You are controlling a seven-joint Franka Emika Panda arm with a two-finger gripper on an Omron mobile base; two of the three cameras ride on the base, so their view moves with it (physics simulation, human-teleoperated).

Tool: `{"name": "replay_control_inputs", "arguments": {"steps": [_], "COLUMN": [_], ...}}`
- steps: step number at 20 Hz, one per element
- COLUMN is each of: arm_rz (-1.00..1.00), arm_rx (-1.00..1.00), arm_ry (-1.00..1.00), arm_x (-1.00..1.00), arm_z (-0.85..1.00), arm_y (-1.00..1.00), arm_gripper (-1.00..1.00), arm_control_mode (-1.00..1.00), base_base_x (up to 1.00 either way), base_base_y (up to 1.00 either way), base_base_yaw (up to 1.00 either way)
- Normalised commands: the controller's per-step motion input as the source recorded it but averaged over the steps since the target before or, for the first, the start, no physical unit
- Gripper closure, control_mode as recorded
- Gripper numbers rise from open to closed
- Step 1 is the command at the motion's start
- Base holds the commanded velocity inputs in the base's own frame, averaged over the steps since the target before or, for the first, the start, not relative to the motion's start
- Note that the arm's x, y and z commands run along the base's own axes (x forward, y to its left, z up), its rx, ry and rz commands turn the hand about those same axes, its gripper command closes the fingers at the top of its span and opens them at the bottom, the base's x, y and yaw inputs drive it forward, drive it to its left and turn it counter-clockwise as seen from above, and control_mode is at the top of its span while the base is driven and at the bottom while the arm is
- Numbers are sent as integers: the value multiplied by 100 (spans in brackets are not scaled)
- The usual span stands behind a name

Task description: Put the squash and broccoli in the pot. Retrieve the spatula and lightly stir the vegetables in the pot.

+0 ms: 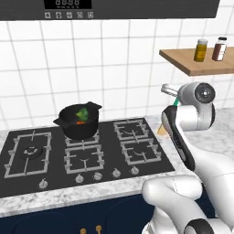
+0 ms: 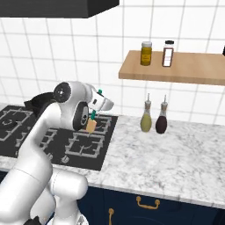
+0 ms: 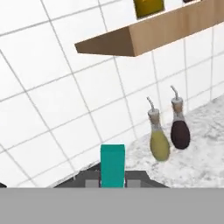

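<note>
Between our pincer's [image 2: 94, 110] closed tips we hold the spatula [image 2: 91, 125], its slim teal handle clamped, its flat tan blade hanging below. Well off to the pincer's left sits the deep matte-black pot [image 1: 80, 121], holding the lumpy green broccoli [image 1: 82, 113] and orange-red squash [image 1: 80, 122].

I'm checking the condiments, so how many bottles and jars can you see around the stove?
4: a yellow jar and a dark spice jar on the wooden shelf, an olive oil bottle and a dark sauce bottle on the marble counter. Others may be hidden.
</note>
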Motion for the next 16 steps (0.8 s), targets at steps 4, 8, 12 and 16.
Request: {"name": "replay_control_inputs", "arguments": {"steps": [4,8,12,16], "arm_rz": [52,32,4,0], "arm_rx": [-42,-31,-6,0], "arm_ry": [-11,-13,0,0], "arm_x": [37,5,0,0], "arm_z": [-4,-1,0,0], "arm_y": [55,54,15,0], "arm_gripper": [100,100,100,100], "arm_control_mode": [-100,-100,100,100], "base_base_x": [0,0,-4,-18], "base_base_y": [0,0,55,100], "base_base_yaw": [0,0,4,1]}}
